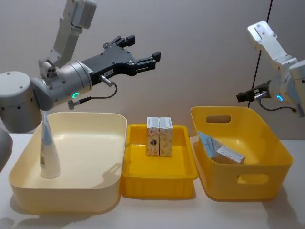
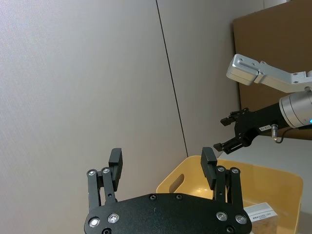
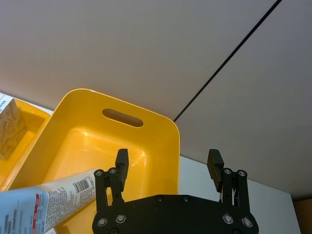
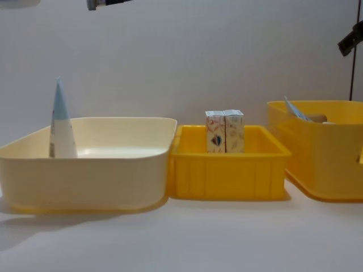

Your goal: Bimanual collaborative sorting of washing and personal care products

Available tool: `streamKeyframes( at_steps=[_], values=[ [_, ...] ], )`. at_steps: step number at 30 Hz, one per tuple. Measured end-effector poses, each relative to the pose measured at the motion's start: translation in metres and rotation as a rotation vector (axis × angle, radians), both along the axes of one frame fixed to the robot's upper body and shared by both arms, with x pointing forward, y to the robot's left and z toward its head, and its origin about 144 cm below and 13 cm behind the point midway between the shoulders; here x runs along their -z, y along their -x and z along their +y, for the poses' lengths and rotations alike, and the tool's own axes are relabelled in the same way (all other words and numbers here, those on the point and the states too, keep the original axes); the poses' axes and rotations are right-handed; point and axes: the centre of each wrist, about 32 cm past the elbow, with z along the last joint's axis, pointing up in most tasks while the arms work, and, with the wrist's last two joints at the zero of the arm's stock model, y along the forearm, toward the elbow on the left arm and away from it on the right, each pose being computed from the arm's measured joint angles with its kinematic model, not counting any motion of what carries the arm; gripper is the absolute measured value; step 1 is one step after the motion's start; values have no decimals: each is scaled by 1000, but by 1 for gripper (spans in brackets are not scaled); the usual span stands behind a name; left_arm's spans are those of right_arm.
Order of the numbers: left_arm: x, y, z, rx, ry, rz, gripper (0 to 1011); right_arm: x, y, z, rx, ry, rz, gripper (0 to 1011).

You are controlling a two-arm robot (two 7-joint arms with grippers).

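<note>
Cream plastic forms the wide bin (image 1: 90,143) on the robot's left, and 1 pale blue-and-white squeeze tube (image 1: 48,152) stands upright in it on its cap end, crimped tip up, near the bin's left wall. Just beside this bin sits a shallow yellow tray (image 1: 159,179), where 2 small patterned boxes (image 1: 159,136) stand upright, touching side by side toward the tray's back wall. On the right stands a taller yellow bin with handle slots (image 1: 267,162); inside it a second tube (image 1: 208,143) leans tilted against the left wall, and a white box (image 1: 230,154) lies beside it on the floor of the bin. The left gripper (image 1: 145,59) hangs high above the yellow tray, pointing toward the right, its fingers spread wide and holding nothing. The right gripper (image 1: 244,97) hovers above the back of the tall yellow bin; in the right wrist view its fingers (image 3: 121,161) are spread wide and carry nothing, with the tube below them.
</note>
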Motion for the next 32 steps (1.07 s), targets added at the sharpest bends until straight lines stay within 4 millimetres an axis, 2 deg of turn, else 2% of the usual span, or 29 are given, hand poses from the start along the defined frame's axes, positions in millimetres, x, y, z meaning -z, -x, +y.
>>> streamKeyframes(
  at_steps=[32],
  values=[
    [0,0,0,0,0,0,1002,0,0,0,2,0,2,1004]
  ],
)
